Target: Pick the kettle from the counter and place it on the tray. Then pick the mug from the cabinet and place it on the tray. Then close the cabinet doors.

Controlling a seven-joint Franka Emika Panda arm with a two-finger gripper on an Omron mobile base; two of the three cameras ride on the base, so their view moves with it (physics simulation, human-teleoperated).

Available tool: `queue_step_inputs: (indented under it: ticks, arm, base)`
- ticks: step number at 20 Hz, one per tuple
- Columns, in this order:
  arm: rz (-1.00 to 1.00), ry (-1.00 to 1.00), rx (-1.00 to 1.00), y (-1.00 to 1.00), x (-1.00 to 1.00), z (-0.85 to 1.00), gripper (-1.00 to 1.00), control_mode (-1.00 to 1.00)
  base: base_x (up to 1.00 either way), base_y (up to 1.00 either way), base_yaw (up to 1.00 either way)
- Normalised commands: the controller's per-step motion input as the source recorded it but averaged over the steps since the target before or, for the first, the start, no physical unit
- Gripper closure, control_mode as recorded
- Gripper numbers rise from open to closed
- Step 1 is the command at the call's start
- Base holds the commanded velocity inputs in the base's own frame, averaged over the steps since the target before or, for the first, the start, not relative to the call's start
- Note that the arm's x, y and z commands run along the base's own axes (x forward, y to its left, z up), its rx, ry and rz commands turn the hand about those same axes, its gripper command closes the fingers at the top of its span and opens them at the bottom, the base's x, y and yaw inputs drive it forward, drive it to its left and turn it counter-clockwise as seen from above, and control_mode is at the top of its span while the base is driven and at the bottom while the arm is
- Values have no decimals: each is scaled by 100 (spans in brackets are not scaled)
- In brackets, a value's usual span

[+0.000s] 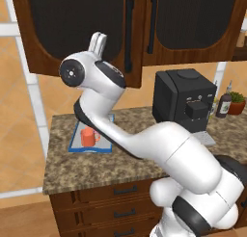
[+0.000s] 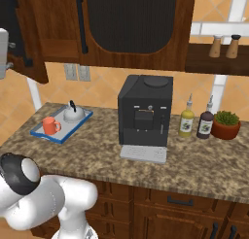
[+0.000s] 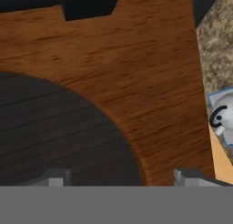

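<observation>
The two-finger gripper [image 3: 123,176] is hovering with jaws apart (nothing between them) close against a dark-wood mesh-panelled cabinet door [image 3: 136,82]; the orange-red mug [image 2: 50,126] and silver-grey kettle [image 2: 73,114] are sitting on the blue-rimmed tray [image 2: 46,136]

Tabletop [image 2: 204,158]: speckled brown-grey granite. Tray [image 2: 62,125]: grey surface, blue rim. Mug [image 2: 49,126]: orange-red. Kettle [image 2: 73,114]: silver-grey, black handle. Cabinet doors [image 2: 131,26]: dark reddish-brown wood frames, black mesh-pattern panels, dark handles. Coffee machine [image 2: 144,111]: black, at 3 o'clock from the tray. Arm [image 1: 144,139]: white, dark joints.
</observation>
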Motion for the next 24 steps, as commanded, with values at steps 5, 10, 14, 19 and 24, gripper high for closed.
queue_step_inputs:
  ticks: [5, 10, 14, 19, 24]
  arm:
    - [10, 12, 5, -58, 95, -5, -100, -100]
    - [3, 11, 3, -29, 100, -15, -100, -100]
    - [0, 13, 0, 0, 100, -24, -100, -100]
    - [0, 15, 0, 0, 100, -29, -100, -100]
    - [4, 14, 0, 4, 99, -45, -100, -100]
  base:
    - [0, 0, 0]
    - [0, 0, 0]
    - [0, 0, 0]
    - [0, 0, 0]
    - [0, 0, 0]
